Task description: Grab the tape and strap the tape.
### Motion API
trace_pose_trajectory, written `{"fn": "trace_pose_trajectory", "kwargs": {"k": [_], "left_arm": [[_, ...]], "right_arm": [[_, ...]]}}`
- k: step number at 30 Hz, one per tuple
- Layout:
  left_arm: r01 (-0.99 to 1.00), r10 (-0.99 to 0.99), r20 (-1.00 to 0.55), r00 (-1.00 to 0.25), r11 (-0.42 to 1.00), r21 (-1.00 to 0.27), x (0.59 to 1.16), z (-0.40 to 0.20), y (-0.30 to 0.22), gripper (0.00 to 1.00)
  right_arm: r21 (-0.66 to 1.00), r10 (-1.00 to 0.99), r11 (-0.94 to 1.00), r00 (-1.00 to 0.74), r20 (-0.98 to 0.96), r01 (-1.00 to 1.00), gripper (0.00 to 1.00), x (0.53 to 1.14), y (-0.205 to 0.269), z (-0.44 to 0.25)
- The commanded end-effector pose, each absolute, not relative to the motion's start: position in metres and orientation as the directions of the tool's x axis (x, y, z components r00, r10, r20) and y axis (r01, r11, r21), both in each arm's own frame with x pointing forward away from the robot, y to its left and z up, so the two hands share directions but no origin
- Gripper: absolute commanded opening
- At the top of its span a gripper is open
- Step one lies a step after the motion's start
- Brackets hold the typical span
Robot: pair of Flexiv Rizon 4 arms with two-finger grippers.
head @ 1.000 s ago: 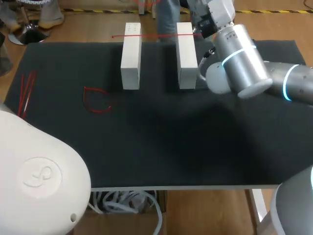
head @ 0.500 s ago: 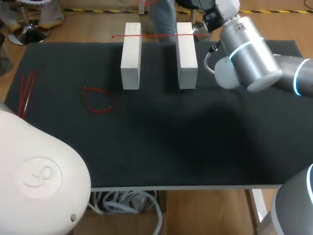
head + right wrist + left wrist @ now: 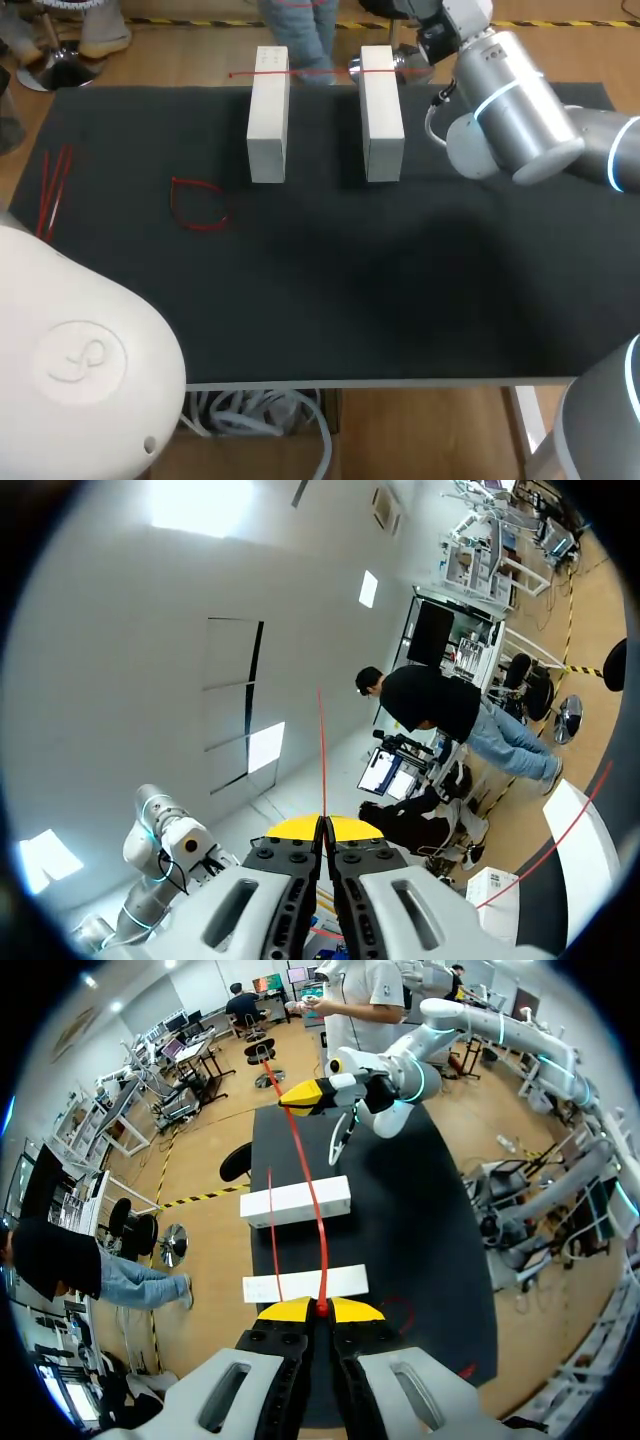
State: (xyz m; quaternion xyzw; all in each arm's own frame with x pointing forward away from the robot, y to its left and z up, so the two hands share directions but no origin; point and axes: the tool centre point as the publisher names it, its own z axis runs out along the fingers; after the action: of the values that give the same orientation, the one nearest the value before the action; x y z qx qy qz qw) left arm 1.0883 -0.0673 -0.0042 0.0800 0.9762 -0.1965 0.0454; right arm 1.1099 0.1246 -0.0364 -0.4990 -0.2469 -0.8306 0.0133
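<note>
A thin red tape strap [image 3: 309,1192] runs taut from my left gripper [image 3: 321,1310], which is shut on its near end, over two white blocks [image 3: 296,1201] to my right gripper [image 3: 308,1092]. The right gripper [image 3: 323,827] is shut on the strap [image 3: 321,750], and a short length sticks out ahead of its yellow tips. In the head view a second red strip [image 3: 300,72] crosses the far ends of both blocks [image 3: 267,115], ending just past the right block. My left gripper is outside the head view. The second red strip [image 3: 272,1228] lies across the blocks.
A red tape loop [image 3: 198,206] lies on the black table [image 3: 350,290] left of the blocks. Several loose red strips [image 3: 54,190] lie near the left edge. My left arm's white housing [image 3: 80,350] fills the near left corner.
My right arm has shifted right and a little toward the far edge. The blocks, the loop and the loose strips have not moved.
</note>
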Motion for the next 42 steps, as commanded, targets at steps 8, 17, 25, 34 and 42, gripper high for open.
{"fn": "trace_pose_trajectory", "kwargs": {"k": [8,17,25,34,42], "left_arm": [[0.173,0.138,-0.119,-0.983,0.911,-0.374,1.088,-0.004,-0.067,0.0],[0.173,0.138,-0.119,-0.983,0.911,-0.374,1.088,-0.004,-0.067,0.0],[0.173,0.138,-0.119,-0.983,0.911,-0.374,1.088,-0.004,-0.067,0.0],[0.173,0.138,-0.119,-0.983,0.911,-0.374,1.088,-0.004,-0.067,0.0],[0.173,0.138,-0.119,-0.983,0.911,-0.374,1.088,-0.004,-0.067,0.0]], "right_arm": [[0.421,0.224,-0.848,-0.501,0.836,0.321,0.0,1.111,0.121,-0.034],[0.421,0.224,-0.848,-0.501,0.836,0.321,0.0,1.111,0.121,-0.034],[0.421,0.224,-0.848,-0.501,0.836,0.321,0.0,1.111,0.121,-0.034],[0.471,0.343,-0.869,-0.502,0.794,0.152,0.0,1.113,0.133,-0.033],[0.535,0.479,-0.845,-0.461,0.747,-0.013,0.0,1.109,0.136,-0.028]]}}
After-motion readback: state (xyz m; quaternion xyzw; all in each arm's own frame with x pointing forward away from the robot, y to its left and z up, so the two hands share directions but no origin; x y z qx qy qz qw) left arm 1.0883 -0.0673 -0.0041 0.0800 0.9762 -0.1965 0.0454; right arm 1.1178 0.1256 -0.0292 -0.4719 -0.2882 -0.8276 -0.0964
